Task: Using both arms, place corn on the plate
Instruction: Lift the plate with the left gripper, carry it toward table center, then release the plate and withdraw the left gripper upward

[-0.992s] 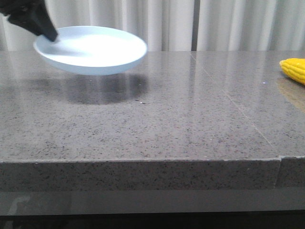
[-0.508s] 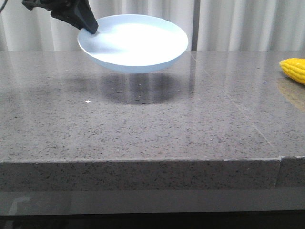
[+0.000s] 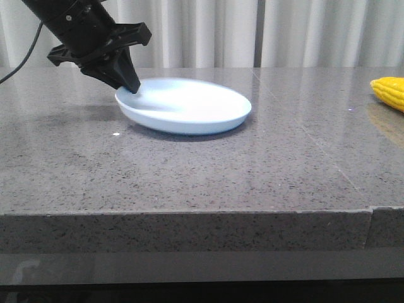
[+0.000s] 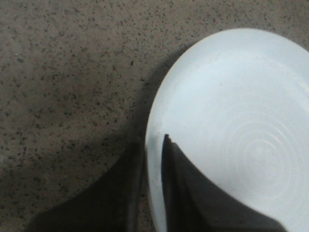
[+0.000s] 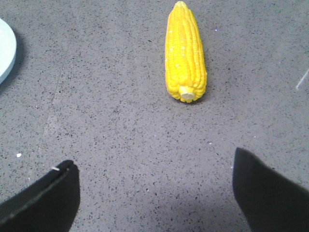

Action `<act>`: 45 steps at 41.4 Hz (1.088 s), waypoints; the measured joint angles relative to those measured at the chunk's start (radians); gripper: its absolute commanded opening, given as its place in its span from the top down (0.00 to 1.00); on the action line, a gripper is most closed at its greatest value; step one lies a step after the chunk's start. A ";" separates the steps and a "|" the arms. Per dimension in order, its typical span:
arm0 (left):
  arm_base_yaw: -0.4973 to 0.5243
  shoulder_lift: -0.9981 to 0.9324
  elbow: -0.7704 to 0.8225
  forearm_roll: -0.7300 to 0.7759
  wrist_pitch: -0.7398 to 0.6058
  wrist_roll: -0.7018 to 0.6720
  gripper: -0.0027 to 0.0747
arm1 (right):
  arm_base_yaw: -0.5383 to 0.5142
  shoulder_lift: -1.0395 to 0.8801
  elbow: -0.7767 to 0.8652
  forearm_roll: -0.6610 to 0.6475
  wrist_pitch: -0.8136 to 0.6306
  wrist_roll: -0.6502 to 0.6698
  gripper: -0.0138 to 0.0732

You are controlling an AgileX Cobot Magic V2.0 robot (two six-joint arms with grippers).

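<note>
The pale blue-white plate [image 3: 186,106] sits low on the grey stone table, left of centre, blurred. My left gripper [image 3: 129,88] is starting to open at the plate's left rim; in the left wrist view one finger lies inside the plate [image 4: 231,125] and one outside, the rim between them. The yellow corn [image 3: 390,92] lies at the table's far right edge, partly cut off. In the right wrist view the corn [image 5: 185,53] lies ahead of my open, empty right gripper [image 5: 154,166], stub end toward the fingers. The right gripper is out of the front view.
The grey speckled table [image 3: 202,170] has a seam running diagonally on its right side and a front edge near the camera. White curtains hang behind. The plate's edge shows in the right wrist view [image 5: 6,50].
My left gripper has carried the plate rightward and then down from mid-air to the table surface. The corn has not moved.
</note>
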 measured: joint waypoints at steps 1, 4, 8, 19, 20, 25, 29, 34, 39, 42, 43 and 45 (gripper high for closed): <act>0.000 0.000 0.000 -0.002 0.000 0.000 0.43 | 0.000 0.000 0.000 0.000 0.000 0.000 0.08; 0.000 -0.002 0.000 -0.002 0.000 0.000 0.31 | 0.000 0.000 0.000 0.000 0.000 0.000 0.08; 0.009 -0.009 0.000 -0.002 0.015 0.000 0.29 | 0.000 0.000 0.000 0.000 0.000 0.000 0.08; 0.012 -0.150 0.000 0.069 0.082 0.000 0.31 | 0.000 0.000 0.000 0.000 0.000 0.000 0.08; 0.005 -0.164 0.000 0.079 0.092 0.000 0.31 | 0.000 0.000 0.000 0.000 0.000 0.000 0.08; -0.061 -0.241 0.000 0.178 0.164 -0.010 0.31 | 0.000 0.000 0.000 0.000 0.000 0.000 0.08; -0.130 -0.301 0.010 0.296 0.212 -0.068 0.31 | 0.000 0.000 0.000 0.000 0.000 0.000 0.08; -0.207 -0.392 0.061 0.436 0.232 -0.174 0.31 | 0.000 0.000 0.000 0.000 0.000 0.000 0.08; -0.232 -0.517 0.134 0.484 0.223 -0.234 0.31 | 0.000 0.000 0.000 0.000 0.000 0.000 0.08; -0.235 -0.594 0.185 0.486 0.208 -0.247 0.31 | 0.000 0.000 0.000 0.000 0.000 0.000 0.08; -0.234 -0.616 0.201 0.488 0.199 -0.248 0.31 | 0.000 0.000 0.000 0.000 0.000 0.000 0.08; -0.236 -0.670 0.240 0.488 0.188 -0.253 0.31 | 0.000 0.000 0.000 0.000 0.000 0.000 0.08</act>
